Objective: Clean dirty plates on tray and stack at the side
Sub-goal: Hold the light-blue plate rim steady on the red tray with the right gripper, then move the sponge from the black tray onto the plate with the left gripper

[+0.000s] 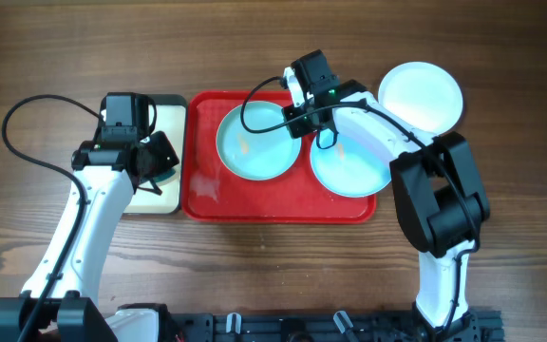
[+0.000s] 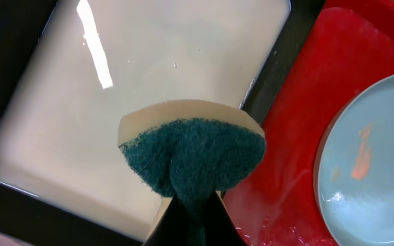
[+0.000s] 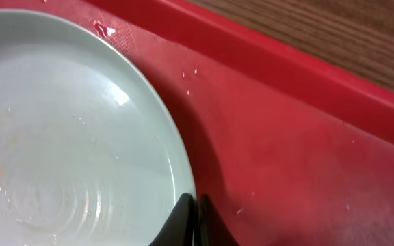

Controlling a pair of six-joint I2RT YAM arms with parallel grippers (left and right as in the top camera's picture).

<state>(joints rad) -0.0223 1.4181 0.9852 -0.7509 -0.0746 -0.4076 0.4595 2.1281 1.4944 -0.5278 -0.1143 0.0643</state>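
Observation:
The red tray holds two pale blue plates. The left plate has an orange smear and water on it; the right plate is partly under my right arm. The white plate lies on the table beyond the tray's right end. My right gripper is shut on the left plate's right rim; the right wrist view shows the fingers pinching the rim of that plate. My left gripper is shut on a green-faced sponge above the cream tray.
The black-rimmed cream tray sits against the red tray's left end. The red tray's floor is wet with droplets. Bare wooden table surrounds both trays. Cables loop above each arm.

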